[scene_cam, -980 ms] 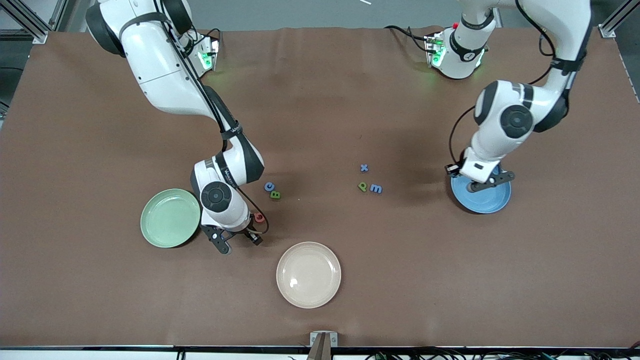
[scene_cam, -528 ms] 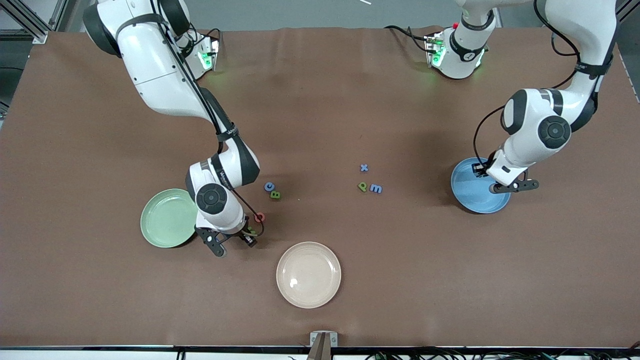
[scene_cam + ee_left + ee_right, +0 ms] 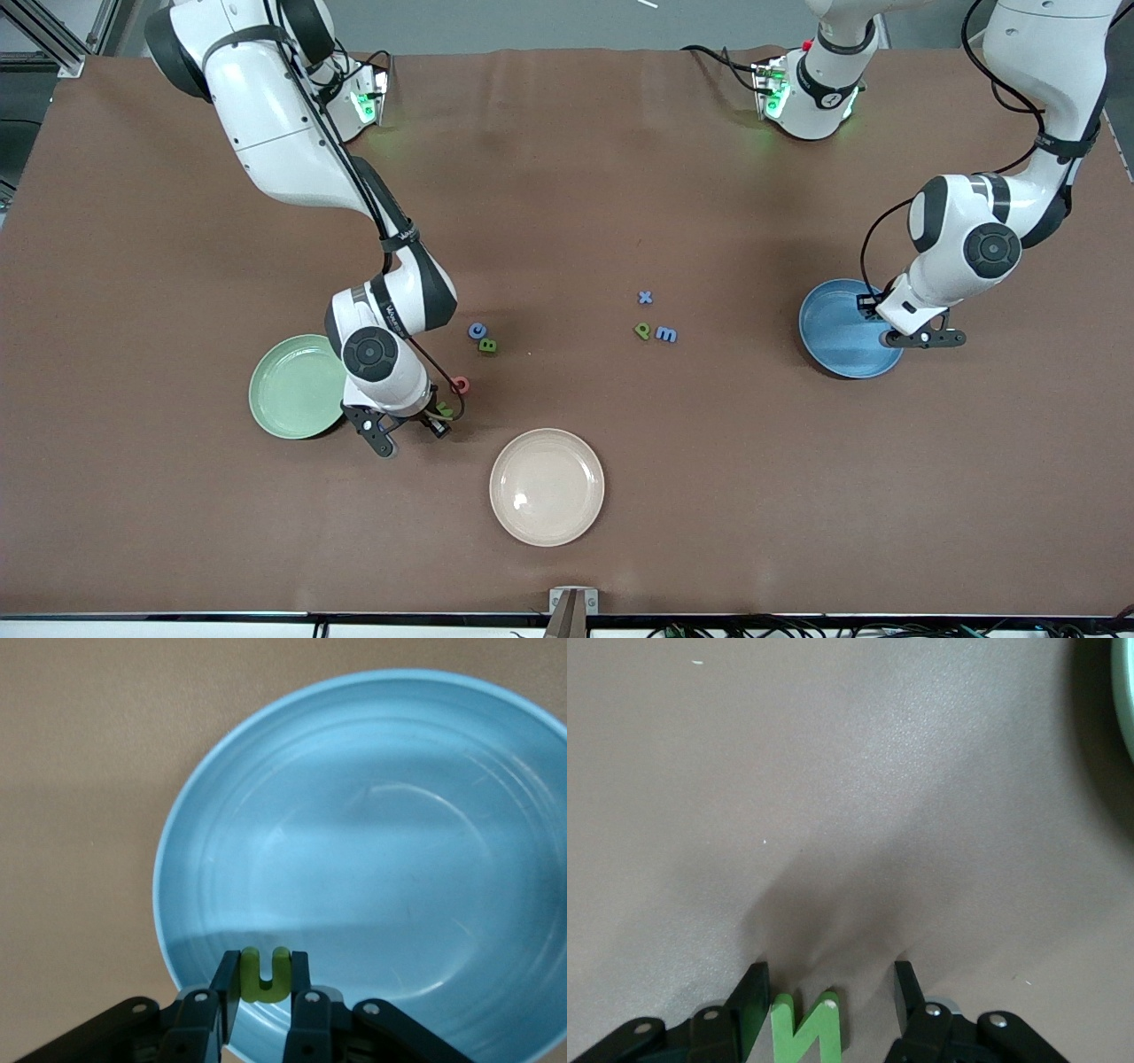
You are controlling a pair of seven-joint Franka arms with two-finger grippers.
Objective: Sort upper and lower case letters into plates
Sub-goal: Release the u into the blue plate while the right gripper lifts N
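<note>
At mid-right of the front view, left gripper [image 3: 921, 338] hangs over the sky blue plate [image 3: 837, 332] rim, jaws clamped on a small yellow-green letter [image 3: 264, 975]. At lower left, right gripper [image 3: 409, 430] sits low at the desk [image 3: 567, 177] just beside the mint green plate [image 3: 292, 385], jaws apart around a green letter [image 3: 804, 1028], one touching it. Red letter [image 3: 459, 385] close by. Cream plate [image 3: 547, 486] bottom centre. Loose letters mid-frame.

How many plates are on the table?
3: the mint green plate beside the right gripper, the cream plate nearest the front camera, the sky blue plate under the left gripper.
</note>
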